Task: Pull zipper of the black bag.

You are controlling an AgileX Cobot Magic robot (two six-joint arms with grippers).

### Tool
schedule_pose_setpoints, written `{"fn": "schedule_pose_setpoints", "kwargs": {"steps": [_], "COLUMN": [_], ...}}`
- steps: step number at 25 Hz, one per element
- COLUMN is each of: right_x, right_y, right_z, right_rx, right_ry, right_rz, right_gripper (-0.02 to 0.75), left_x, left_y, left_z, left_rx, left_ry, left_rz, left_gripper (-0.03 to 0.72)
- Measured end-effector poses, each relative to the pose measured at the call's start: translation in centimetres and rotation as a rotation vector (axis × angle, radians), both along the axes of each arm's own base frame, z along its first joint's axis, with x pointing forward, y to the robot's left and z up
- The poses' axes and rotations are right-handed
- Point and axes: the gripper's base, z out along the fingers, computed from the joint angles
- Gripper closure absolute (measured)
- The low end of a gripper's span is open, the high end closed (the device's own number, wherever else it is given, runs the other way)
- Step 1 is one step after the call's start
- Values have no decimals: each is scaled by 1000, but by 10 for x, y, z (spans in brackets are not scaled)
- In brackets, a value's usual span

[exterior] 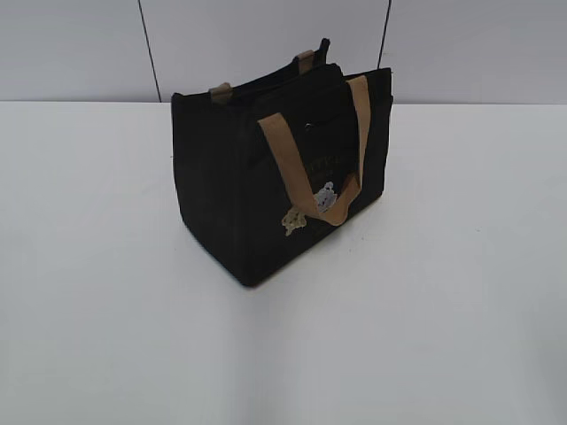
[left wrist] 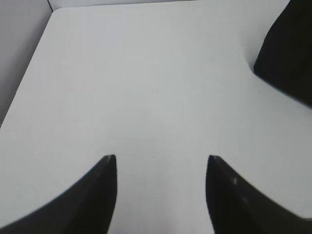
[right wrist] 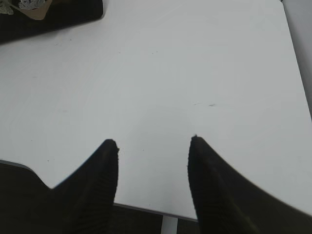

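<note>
The black bag (exterior: pixel 266 186) stands upright on the white table (exterior: pixel 106 266), a little back of the middle, one corner toward me. A tan handle (exterior: pixel 306 168) hangs down its front over small bear patches. The zipper pull is too small to make out on the bag's top. Neither arm shows in the exterior view. My left gripper (left wrist: pixel 161 158) is open and empty over bare table, with the bag's corner (left wrist: pixel 287 53) at the upper right. My right gripper (right wrist: pixel 153 141) is open and empty near the table's front edge, with the bag's base (right wrist: pixel 53 17) at the upper left.
A grey panelled wall (exterior: pixel 266 44) stands behind the table. The table's left edge (left wrist: pixel 29 68) shows in the left wrist view. Its front edge (right wrist: pixel 141 208) and right edge (right wrist: pixel 297 63) show in the right wrist view.
</note>
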Motion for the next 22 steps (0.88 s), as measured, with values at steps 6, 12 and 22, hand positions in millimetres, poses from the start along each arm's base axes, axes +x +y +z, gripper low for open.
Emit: {"fn": "schedule_pose_setpoints", "kwargs": {"steps": [6, 12, 22], "right_x": [0, 0, 0], "right_y": [0, 1, 2], "right_z": [0, 0, 0], "right_rx": [1, 10, 20], "right_ry": [0, 0, 1], "right_rz": [0, 6, 13], "right_gripper": [377, 377, 377], "left_x": [-6, -6, -5], "left_y": [-12, -10, -8], "left_z": [0, 0, 0], "left_rx": [75, 44, -10], "left_ry": [-31, -29, -19], "left_rz": [-199, -160, -106], "left_gripper": [252, 252, 252]}}
